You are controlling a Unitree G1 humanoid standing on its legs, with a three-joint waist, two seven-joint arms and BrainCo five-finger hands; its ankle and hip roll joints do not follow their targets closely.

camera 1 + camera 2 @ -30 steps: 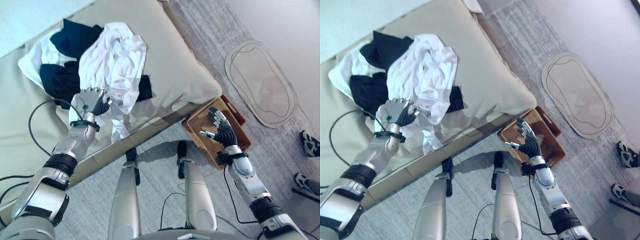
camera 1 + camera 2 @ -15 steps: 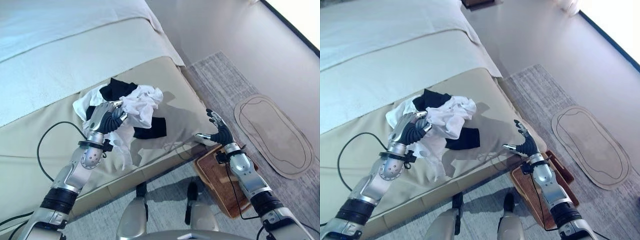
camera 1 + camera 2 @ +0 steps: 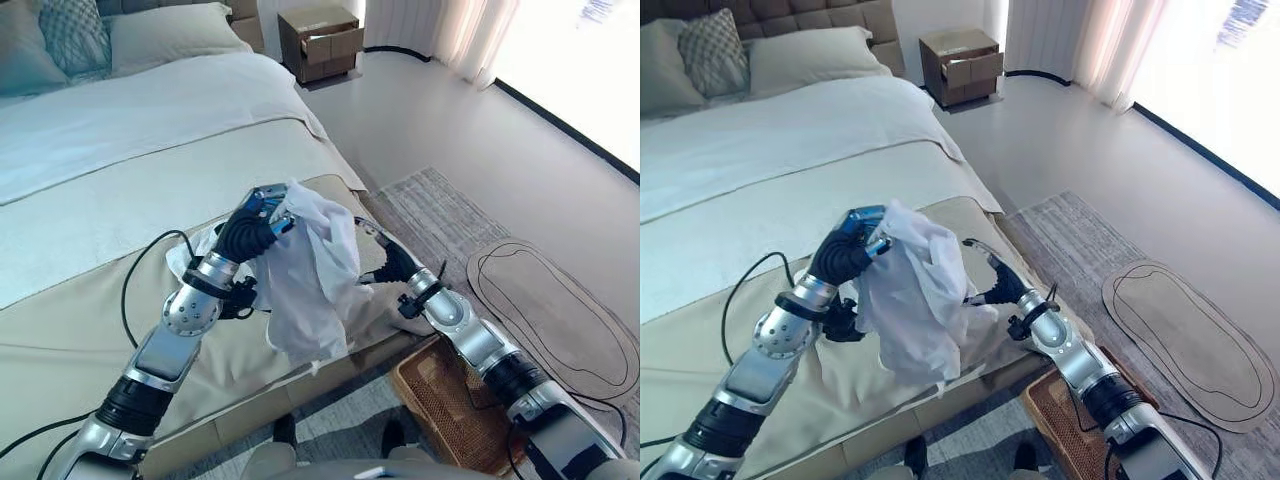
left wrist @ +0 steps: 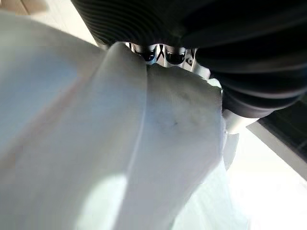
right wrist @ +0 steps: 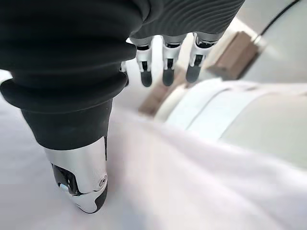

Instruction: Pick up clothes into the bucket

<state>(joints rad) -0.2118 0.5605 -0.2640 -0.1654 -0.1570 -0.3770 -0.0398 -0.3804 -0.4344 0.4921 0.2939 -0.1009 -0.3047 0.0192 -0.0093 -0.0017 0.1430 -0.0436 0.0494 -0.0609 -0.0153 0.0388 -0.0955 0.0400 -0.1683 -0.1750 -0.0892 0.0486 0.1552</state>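
Fingers of the left hand clutch the white shirt; basket holds nothing visible.

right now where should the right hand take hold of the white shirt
Grip the right side edge of the white shirt, about halfway down, coming in from the right. The left hand already pinches its top, so it hangs in loose folds beside the open right hand.
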